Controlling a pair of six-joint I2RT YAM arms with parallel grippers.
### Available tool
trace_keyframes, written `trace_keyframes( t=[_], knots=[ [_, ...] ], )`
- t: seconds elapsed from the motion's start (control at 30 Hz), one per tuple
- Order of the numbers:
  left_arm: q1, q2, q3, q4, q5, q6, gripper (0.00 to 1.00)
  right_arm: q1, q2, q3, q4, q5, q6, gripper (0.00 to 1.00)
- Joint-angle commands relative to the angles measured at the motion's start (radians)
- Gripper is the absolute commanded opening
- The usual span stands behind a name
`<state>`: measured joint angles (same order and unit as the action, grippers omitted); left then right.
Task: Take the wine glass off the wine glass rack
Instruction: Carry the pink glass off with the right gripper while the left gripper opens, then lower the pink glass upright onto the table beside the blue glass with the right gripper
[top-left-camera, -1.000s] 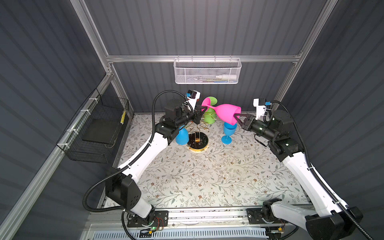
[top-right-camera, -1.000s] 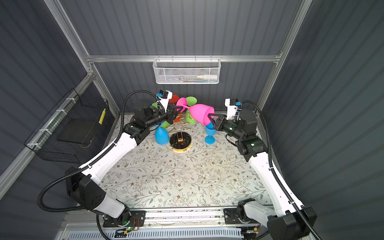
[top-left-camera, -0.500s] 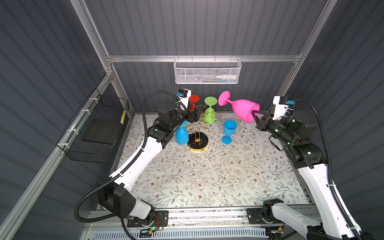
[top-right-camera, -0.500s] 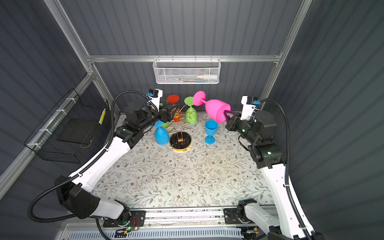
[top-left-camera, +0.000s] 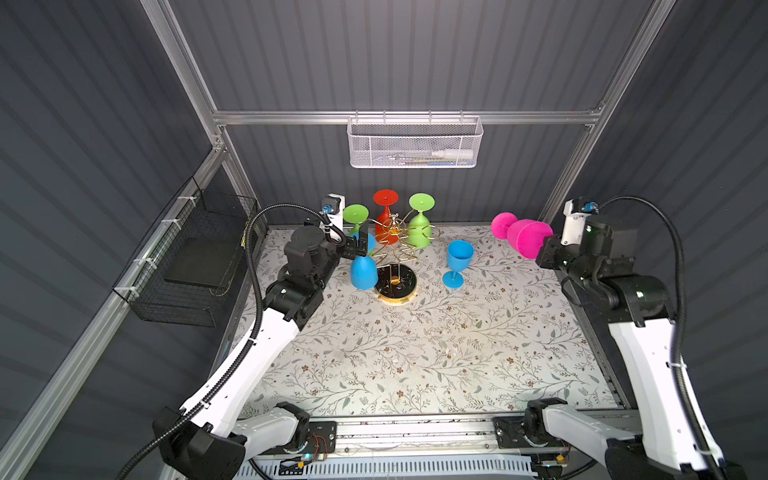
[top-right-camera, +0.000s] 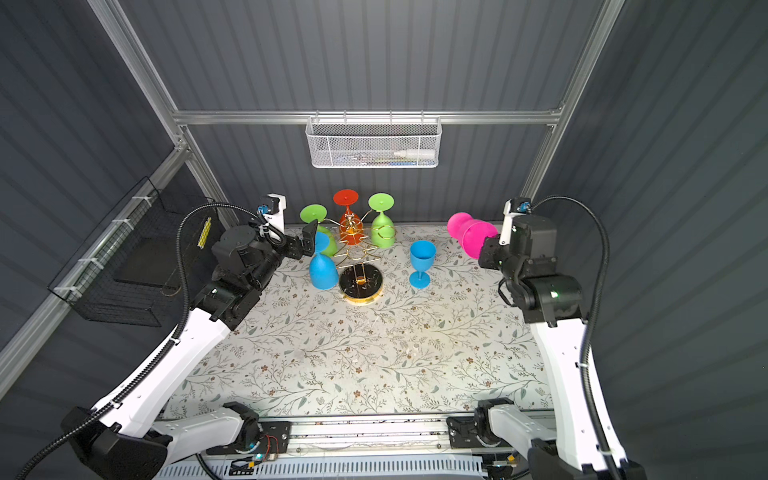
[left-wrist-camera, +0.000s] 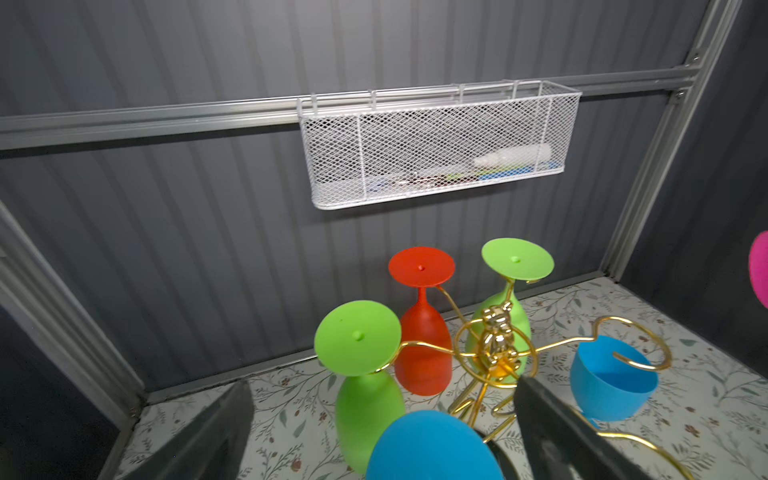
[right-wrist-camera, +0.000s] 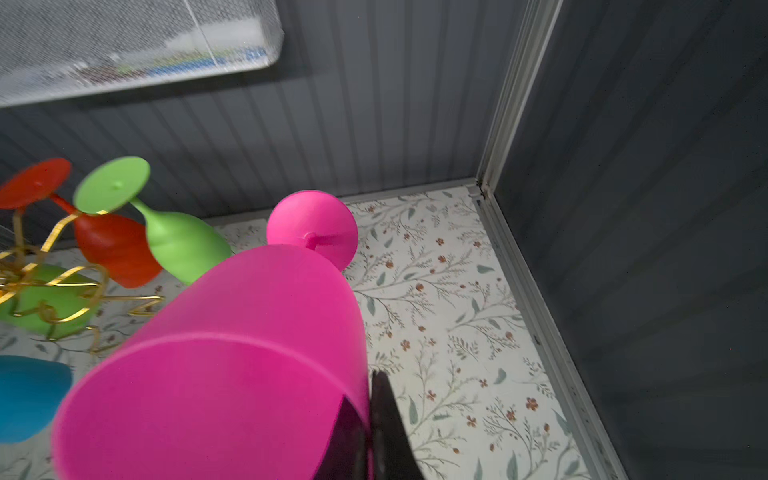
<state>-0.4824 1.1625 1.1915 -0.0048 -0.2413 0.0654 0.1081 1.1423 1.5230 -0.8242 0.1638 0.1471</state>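
A white mesh basket (top-left-camera: 361, 145) hangs on the back wall rail; inside lie a white bottle (top-left-camera: 451, 154) and some thin, pen-like things too small to make out. A black wire basket (top-left-camera: 174, 299) on the left wall holds a dark flat slab (top-left-camera: 199, 262).

The pink wine glass (top-left-camera: 525, 239) is opaque, bright pink and plain, with a round foot and short stem. It is off the rack (top-left-camera: 395, 281) and well apart from it, in the air over the desk's (top-left-camera: 415, 353) far right corner, tipped almost onto its side. The right pincer (right-wrist-camera: 365, 436) is clamped on its rim, one finger inside the bowl and one outside.

On the gold wire rack hang two green glasses (top-left-camera: 419, 232), a red glass (top-left-camera: 384, 224) and a blue glass (top-left-camera: 362, 272), all upside down. Another blue glass (top-left-camera: 458, 259) stands upright on the desk beside the rack.

The left pincer (top-left-camera: 357, 243) is spread wide near the hanging blue glass's upper end, gripping nothing.
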Motion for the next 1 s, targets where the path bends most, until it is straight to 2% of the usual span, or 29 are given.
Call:
trace_keyframes(
  t=[0.0,0.1,0.3,0.53,0.73,0.87,0.97],
  knots=[
    [0.008,-0.043,-0.043,-0.002,-0.083,0.045,1.00,-0.004,0.089,0.036,-0.090,0.085,-0.058,0.00],
    [0.009,-0.083,-0.092,0.010,-0.096,0.049,1.00,-0.019,0.183,0.081,-0.114,0.074,-0.079,0.00],
    [0.010,-0.197,-0.201,0.072,-0.146,0.105,1.00,-0.067,0.419,0.243,-0.198,-0.044,-0.093,0.00],
    [0.010,-0.259,-0.255,0.127,-0.159,0.127,1.00,-0.067,0.688,0.452,-0.255,-0.023,-0.094,0.00],
    [0.010,-0.262,-0.271,0.134,-0.169,0.141,0.99,-0.069,0.873,0.643,-0.344,-0.056,-0.107,0.00],
    [0.010,-0.258,-0.273,0.131,-0.167,0.147,0.99,-0.067,0.983,0.793,-0.427,-0.049,-0.118,0.00],
    [0.010,-0.256,-0.271,0.130,-0.158,0.143,1.00,-0.061,1.027,0.841,-0.438,-0.048,-0.128,0.00]
  ],
)
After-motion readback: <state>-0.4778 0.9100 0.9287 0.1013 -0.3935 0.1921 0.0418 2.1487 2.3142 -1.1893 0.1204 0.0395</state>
